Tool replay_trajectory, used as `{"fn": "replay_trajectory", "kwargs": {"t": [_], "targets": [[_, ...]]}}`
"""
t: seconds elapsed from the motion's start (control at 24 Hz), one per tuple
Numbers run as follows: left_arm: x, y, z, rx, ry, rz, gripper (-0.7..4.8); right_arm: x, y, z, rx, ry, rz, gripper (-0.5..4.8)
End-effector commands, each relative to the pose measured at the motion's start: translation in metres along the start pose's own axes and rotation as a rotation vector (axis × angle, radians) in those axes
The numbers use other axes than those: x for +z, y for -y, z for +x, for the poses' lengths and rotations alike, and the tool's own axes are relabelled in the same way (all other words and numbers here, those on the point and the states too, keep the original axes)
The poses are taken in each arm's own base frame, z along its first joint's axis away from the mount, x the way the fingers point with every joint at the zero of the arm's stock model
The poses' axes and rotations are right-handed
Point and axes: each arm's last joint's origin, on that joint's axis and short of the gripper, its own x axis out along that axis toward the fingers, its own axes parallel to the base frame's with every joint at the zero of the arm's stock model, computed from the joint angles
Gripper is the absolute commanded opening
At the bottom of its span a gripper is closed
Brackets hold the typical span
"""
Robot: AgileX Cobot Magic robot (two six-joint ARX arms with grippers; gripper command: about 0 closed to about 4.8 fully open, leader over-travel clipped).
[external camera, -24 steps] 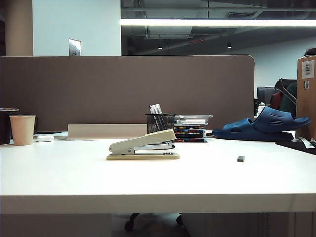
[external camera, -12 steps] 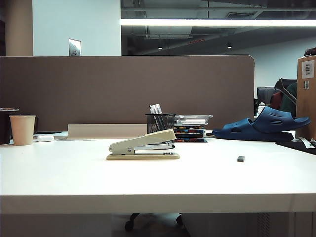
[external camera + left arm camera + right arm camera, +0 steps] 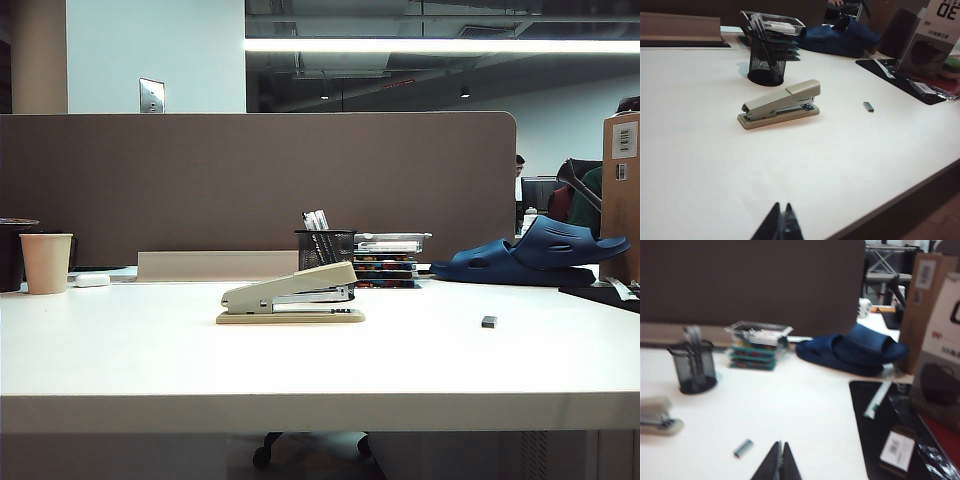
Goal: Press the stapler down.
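A white box (image 3: 935, 37) at the far corner of the tabletop (image 3: 700, 150), at about 2 o'clock from the stapler (image 3: 781, 104), has a big "3D" printed near its top, with a smaller "30" and some tiny marks under it that are too small to read. The barcode stickers on the brown cardboard box (image 3: 621, 195) are too small to read.
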Motion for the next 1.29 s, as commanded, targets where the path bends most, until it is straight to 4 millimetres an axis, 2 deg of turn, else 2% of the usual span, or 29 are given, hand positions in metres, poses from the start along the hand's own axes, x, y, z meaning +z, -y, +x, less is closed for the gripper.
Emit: {"fn": "replay_trajectory", "kwargs": {"t": [0.04,0.33,0.5,0.71,0.75,0.79,0.83,0.92,1.0,1.04,1.29], "targets": [[0.002,0.0,0.0,-0.006,0.01,0.011,-0.05,0.016,-0.001,0.003,0.057,-0.011,0.025,-0.09],[0.002,0.0,0.0,-0.003,0.01,0.034,-0.05,0.053,-0.002,0.031,0.195,-0.117,0.053,-0.09],[0.002,0.0,0.0,-0.003,0.01,0.037,-0.05,0.084,-0.002,0.069,0.324,-0.188,0.081,-0.09],[0.002,0.0,0.0,-0.003,0.01,0.036,-0.05,0.105,-0.009,0.112,0.432,-0.246,0.103,-0.09],[0.002,0.0,0.0,-0.003,0.01,0.037,-0.05,0.11,-0.016,0.133,0.487,-0.275,0.111,-0.09],[0.002,0.0,0.0,-0.003,0.01,0.036,-0.05,0.112,-0.02,0.142,0.512,-0.287,0.114,-0.09],[0.002,0.0,0.0,-0.002,0.01,0.037,-0.05,0.113,-0.03,0.162,0.563,-0.315,0.12,-0.09],[0.002,0.0,0.0,-0.001,0.01,0.036,-0.05,0.112,-0.042,0.18,0.605,-0.344,0.122,-0.09],[0.002,0.0,0.0,-0.001,0.01,0.036,-0.05,0.107,-0.055,0.197,0.644,-0.377,0.124,-0.09],[0.002,0.0,0.0,0.004,0.011,0.037,-0.05,0.101,-0.066,0.213,0.677,-0.411,0.127,-0.09],[0.002,0.0,0.0,0.02,0.012,0.036,-0.05,0.072,-0.099,0.249,0.78,-0.464,0.133,-0.09]]}}
